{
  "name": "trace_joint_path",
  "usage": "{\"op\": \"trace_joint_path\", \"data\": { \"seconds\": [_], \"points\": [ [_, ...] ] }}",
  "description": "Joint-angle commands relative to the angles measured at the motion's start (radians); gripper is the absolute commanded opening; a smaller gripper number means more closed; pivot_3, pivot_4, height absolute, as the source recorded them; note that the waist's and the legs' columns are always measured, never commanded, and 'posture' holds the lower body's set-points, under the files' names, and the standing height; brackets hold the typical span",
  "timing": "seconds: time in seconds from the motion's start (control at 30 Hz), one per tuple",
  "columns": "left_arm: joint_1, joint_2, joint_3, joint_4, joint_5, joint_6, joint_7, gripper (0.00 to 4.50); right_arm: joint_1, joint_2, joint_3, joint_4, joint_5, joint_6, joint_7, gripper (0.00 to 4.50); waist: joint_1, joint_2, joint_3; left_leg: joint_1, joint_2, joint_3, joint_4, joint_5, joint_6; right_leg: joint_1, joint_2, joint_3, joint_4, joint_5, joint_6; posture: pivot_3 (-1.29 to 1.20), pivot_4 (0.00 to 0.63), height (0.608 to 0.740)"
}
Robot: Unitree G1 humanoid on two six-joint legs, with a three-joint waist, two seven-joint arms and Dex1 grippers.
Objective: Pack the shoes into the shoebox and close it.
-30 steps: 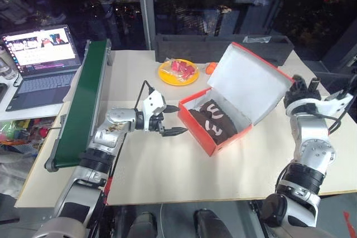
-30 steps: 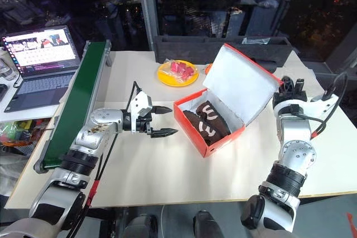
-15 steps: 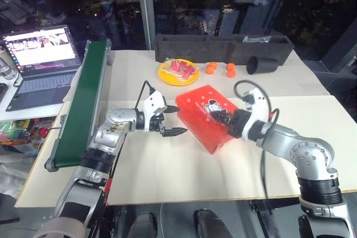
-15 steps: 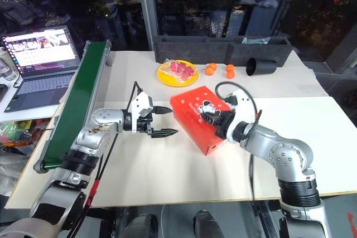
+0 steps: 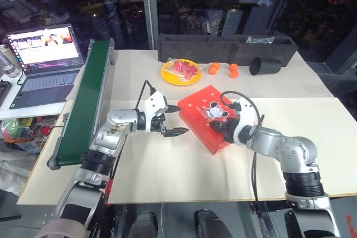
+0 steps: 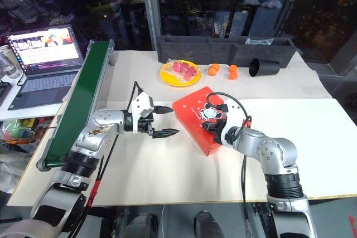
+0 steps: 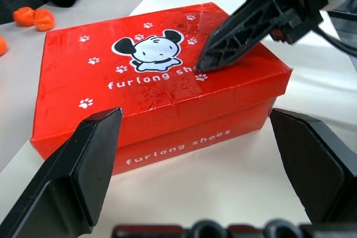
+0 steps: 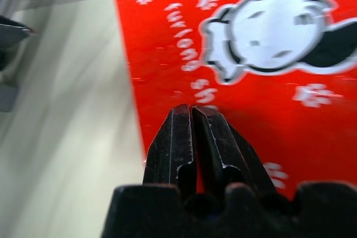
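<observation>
We note the red-orange rectangular cardboard shoebox [image 5: 207, 116] with its cartoon-mouse lid lying flat down, sitting mid-way on the pale counter [image 5: 167, 176], its long axis running diagonally from the near right towards the far left. The shoes are out of sight, presumably under the lid.

Right gripper [image 8: 192, 116]: fingers clenched together, grasping nothing, tip resting on or just above the lid beside the mouse print, near the box's right-hand end. In the left wrist view the same tip [image 7: 203, 64] sits by the white lettering on the lid.

Left gripper [image 5: 174, 120]: fingers spread wide, released, nothing between them. It points across at the shoebox's left end, just beside it and apart from the cardboard.

We judge the closing all but done. Whatever remains is a press on the lid, and the right gripper is the nearer one, already over it; the box lies below and ahead of its tip. The left gripper faces the box's long side, placed to brace it if it slides.
</observation>
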State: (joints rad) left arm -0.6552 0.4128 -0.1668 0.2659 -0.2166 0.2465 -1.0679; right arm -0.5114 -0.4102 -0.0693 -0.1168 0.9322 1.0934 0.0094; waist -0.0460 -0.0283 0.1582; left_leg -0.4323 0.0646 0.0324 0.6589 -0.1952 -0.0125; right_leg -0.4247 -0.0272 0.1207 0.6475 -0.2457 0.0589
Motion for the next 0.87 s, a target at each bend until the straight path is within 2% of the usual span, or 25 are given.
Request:
{"op": "trace_joint_path", "data": {
  "seconds": [0.03, 0.1, 0.23, 0.37, 0.47, 0.6, 0.87],
  "points": [
    [0.029, 0.001, 0.077, -0.072, -0.043, 0.035, 0.068, 4.50, -0.067, 0.020, -0.121, -0.085, 0.009, -0.081, -0.005, 0.49, 0.001, 0.000, 0.000, 0.000, 0.000, 0.000, 0.000, 0.000, 0.000, 0.000, 0.000, 0.000, 0.000, 0.000, 0.000, 0.00, 0.150, 0.714],
    [0.054, 0.001, 0.099, -0.101, -0.048, 0.054, 0.108, 4.50, -0.084, 0.019, -0.175, -0.129, 0.034, -0.092, -0.006, 0.49, 0.002, 0.000, 0.000, -0.001, 0.000, 0.000, 0.000, 0.000, 0.000, -0.001, 0.000, 0.000, 0.000, 0.000, 0.000, 0.00, 0.150, 0.714],
    [0.114, -0.028, 0.187, -0.161, -0.052, 0.092, 0.272, 4.50, -0.112, -0.055, -0.261, -0.202, -0.080, -0.202, -0.025, 0.49, 0.007, 0.000, 0.000, -0.002, 0.000, -0.001, 0.000, 0.000, 0.000, -0.001, 0.000, -0.001, 0.000, 0.000, 0.000, 0.00, 0.150, 0.714],
    [0.151, -0.070, 0.269, -0.210, -0.069, 0.131, 0.426, 4.50, -0.029, -0.152, -0.248, -0.167, -0.213, -0.191, -0.041, 0.49, 0.015, 0.000, 0.000, -0.002, 0.000, -0.001, 0.000, 0.000, 0.000, 0.000, -0.001, -0.002, -0.001, 0.000, 0.000, 0.00, 0.150, 0.714],
    [0.174, -0.106, 0.318, -0.255, -0.084, 0.163, 0.530, 4.50, 0.026, -0.167, -0.246, -0.174, -0.312, -0.254, -0.060, 0.49, 0.014, -0.001, 0.000, -0.002, 0.000, -0.001, 0.000, 0.000, 0.000, -0.001, -0.001, -0.002, -0.001, 0.000, 0.000, 0.00, 0.150, 0.714],
    [0.204, -0.142, 0.366, -0.272, -0.051, 0.176, 0.677, 4.50, 0.147, -0.250, -0.153, -0.157, -0.546, -0.319, -0.091, 0.49, 0.010, -0.001, 0.000, -0.002, -0.001, -0.001, 0.000, 0.000, 0.000, -0.001, -0.001, -0.001, 0.000, 0.000, 0.000, 0.00, 0.150, 0.714],
    [0.214, -0.217, 0.391, -0.248, -0.037, 0.162, 0.855, 4.50, 0.192, -0.199, -0.211, -0.053, -0.702, -0.460, -0.144, 0.49, 0.005, -0.001, 0.000, 0.001, -0.002, -0.001, 0.001, 0.000, 0.000, 0.001, -0.001, 0.000, 0.000, 0.000, 0.001, 0.00, 0.150, 0.714]
  ]
}}
